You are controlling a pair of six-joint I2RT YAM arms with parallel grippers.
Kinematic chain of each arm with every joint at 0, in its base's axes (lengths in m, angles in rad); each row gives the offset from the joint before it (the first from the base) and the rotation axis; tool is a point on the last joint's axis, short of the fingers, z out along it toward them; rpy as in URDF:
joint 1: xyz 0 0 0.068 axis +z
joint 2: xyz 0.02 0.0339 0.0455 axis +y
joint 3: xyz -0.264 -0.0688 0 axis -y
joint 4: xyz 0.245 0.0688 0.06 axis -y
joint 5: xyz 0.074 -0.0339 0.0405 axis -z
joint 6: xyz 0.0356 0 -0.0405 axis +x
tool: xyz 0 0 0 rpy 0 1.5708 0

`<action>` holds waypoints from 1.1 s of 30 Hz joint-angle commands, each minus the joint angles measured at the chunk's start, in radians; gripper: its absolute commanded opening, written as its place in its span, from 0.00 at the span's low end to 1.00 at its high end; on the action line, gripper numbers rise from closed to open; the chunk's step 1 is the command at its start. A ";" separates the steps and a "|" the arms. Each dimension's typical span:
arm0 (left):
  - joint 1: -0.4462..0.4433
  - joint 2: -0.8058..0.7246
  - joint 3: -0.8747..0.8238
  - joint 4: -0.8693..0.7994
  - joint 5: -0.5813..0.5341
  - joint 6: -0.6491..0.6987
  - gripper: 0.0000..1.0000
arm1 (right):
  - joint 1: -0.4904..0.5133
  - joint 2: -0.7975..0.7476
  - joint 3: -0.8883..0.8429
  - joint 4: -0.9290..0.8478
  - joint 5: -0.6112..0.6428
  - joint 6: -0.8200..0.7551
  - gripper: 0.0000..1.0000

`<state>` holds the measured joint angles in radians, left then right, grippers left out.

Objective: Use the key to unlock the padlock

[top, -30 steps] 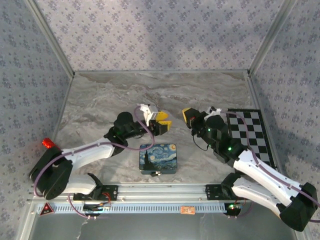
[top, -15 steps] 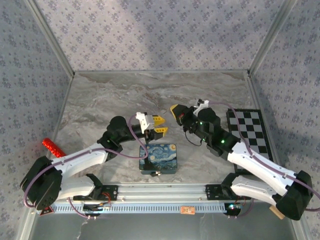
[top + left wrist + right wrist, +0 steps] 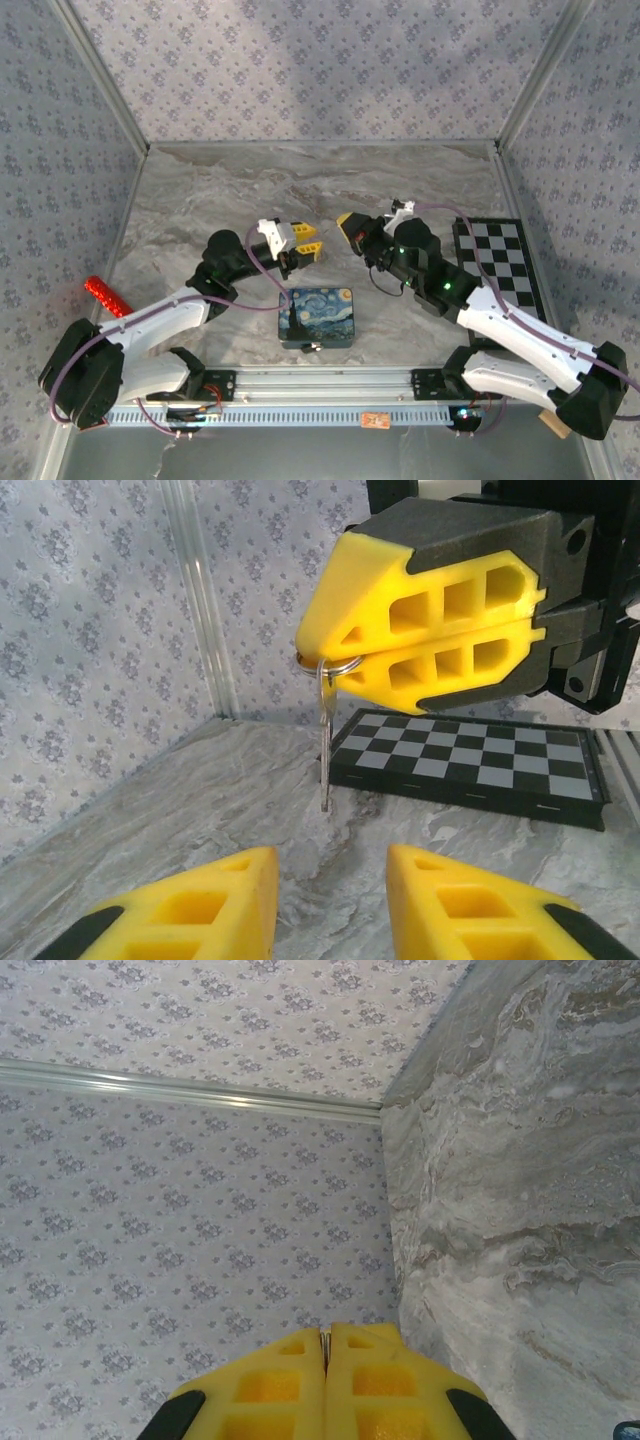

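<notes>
Marble desk (image 3: 200,190) in a papered booth: two hands meet above the box, the key between them.

The left hand (image 3: 300,246) hovers raised just behind the box (image 3: 317,312), pointing right, its jaws modestly apart and empty. The padlock (image 3: 306,346) seems to sit low at the box's near edge, well apart from both hands. The right hand (image 3: 349,226) faces left, pinched tight on the ring, with the key (image 3: 325,750) dangling below its tips. The key hangs loose, so it may swing or twist as the left hand grabs it. An early release would drop it, and the unheld padlock may slide when the key pushes in.
</notes>
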<state>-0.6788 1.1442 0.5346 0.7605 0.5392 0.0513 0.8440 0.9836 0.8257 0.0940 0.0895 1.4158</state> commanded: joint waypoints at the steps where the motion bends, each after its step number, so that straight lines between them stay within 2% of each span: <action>1: 0.000 -0.015 0.028 0.035 0.057 -0.014 0.29 | 0.012 -0.001 0.034 0.008 -0.001 -0.027 0.00; 4: -0.001 -0.014 0.041 0.022 0.068 -0.017 0.25 | 0.020 0.000 0.036 0.014 -0.003 -0.032 0.00; 16: 0.000 -0.017 0.041 0.049 0.048 -0.042 0.28 | 0.037 0.003 0.029 0.009 -0.009 -0.039 0.00; 25: -0.001 -0.012 0.051 0.050 0.058 -0.053 0.20 | 0.037 0.009 0.010 0.026 -0.017 -0.032 0.00; 27: -0.001 -0.011 0.053 0.053 0.059 -0.056 0.20 | 0.037 0.010 0.004 0.029 -0.020 -0.029 0.00; 30: -0.001 -0.011 0.057 0.050 0.058 -0.060 0.29 | 0.037 0.006 -0.013 0.043 -0.019 -0.026 0.00; 33: -0.001 -0.012 0.057 0.045 0.056 -0.058 0.28 | 0.037 -0.002 -0.021 0.040 -0.012 -0.026 0.00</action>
<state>-0.6788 1.1442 0.5503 0.7650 0.5694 -0.0017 0.8742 0.9901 0.8188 0.1158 0.0776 1.3975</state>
